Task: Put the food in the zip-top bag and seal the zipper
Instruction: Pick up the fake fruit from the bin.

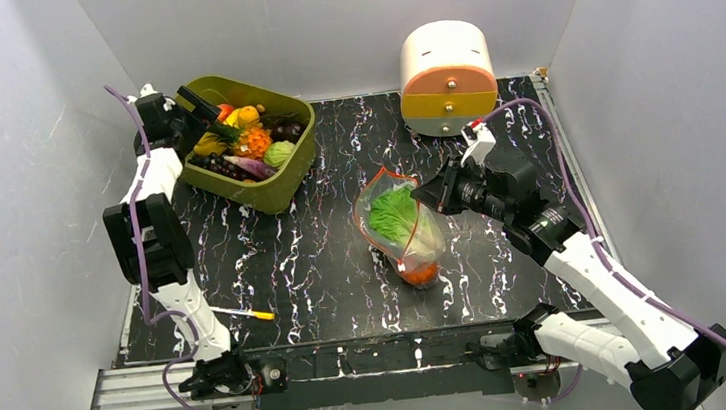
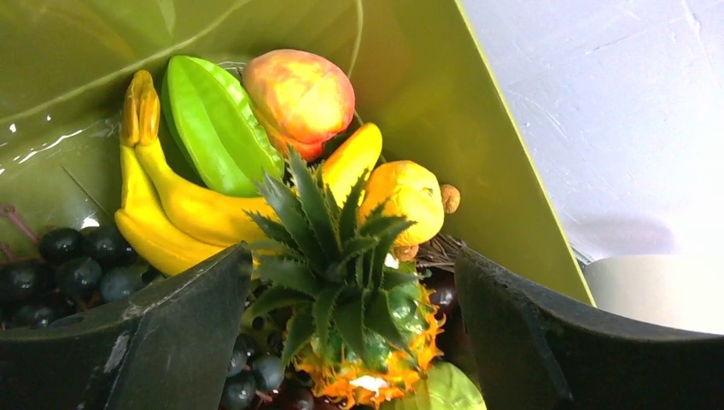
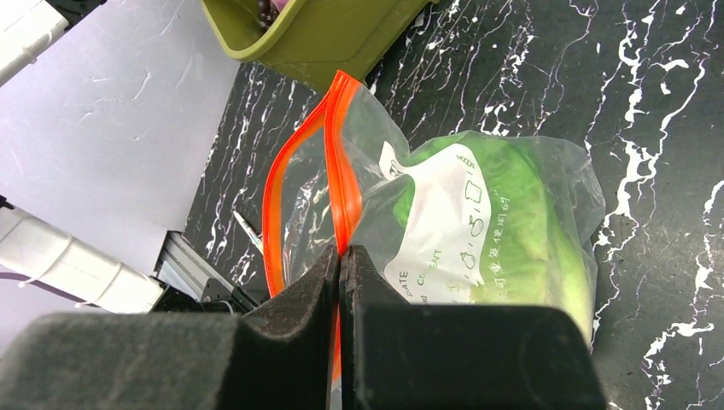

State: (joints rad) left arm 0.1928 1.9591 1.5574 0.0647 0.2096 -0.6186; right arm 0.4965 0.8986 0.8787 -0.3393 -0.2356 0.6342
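The clear zip-top bag (image 1: 401,223) lies mid-table with green lettuce (image 1: 392,215) and an orange piece (image 1: 420,274) inside. Its mouth is open, the red-orange zipper (image 3: 335,162) spread in two strips. My right gripper (image 3: 341,256) is shut on one zipper strip and holds the bag's mouth edge up; it also shows in the top view (image 1: 430,193). My left gripper (image 2: 350,342) is open above the green bin, its jaws either side of a toy pineapple (image 2: 350,290). Banana (image 2: 162,205), green starfruit (image 2: 218,120), peach (image 2: 299,94) and dark grapes (image 2: 77,265) lie beside it.
The olive-green bin (image 1: 277,188) of toy food stands at the back left. A cream and orange drawer unit (image 1: 445,76) stands at the back right. A yellow-tipped pen (image 1: 244,313) lies near the front left edge.
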